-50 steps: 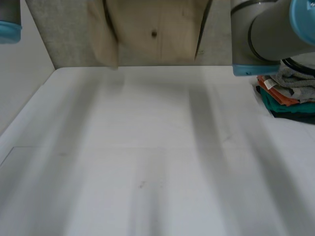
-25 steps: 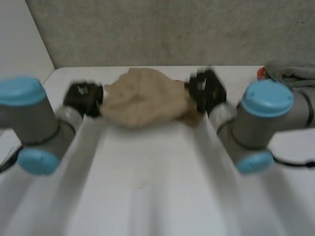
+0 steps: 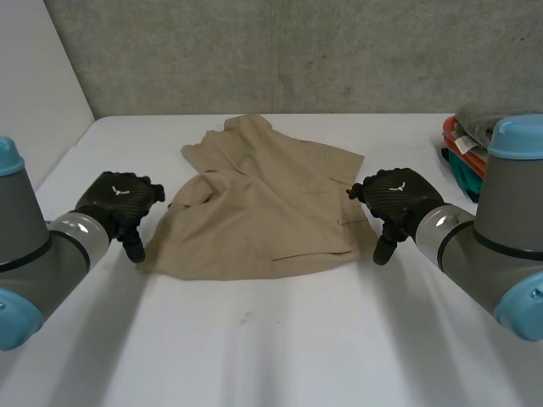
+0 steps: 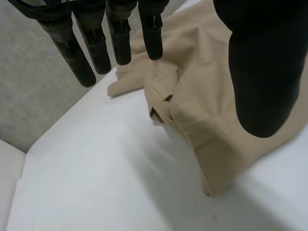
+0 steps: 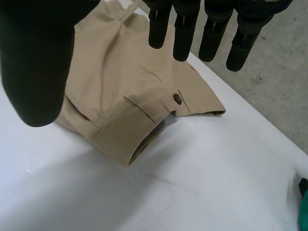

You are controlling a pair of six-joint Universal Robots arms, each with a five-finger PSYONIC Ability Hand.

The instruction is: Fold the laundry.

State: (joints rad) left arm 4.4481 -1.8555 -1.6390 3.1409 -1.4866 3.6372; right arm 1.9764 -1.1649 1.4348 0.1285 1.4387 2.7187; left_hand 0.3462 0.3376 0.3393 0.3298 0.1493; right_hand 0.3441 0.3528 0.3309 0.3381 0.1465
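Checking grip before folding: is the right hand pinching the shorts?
No, the right hand has fingers and thumb straight and apart over the beige shorts.

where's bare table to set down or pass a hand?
Bare: near strip of the table in front of the tan shorts, plus far left corner. Crowded: shorts flanked by left robot hand and right robot hand; folded stack far right.

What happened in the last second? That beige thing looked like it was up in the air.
The tan garment came down from in front of the camera, was bunched between the hands, and now lies spread on the white table. The left hand and right hand have let go and are open beside its near corners. The stack of folded clothes at the right stayed put.
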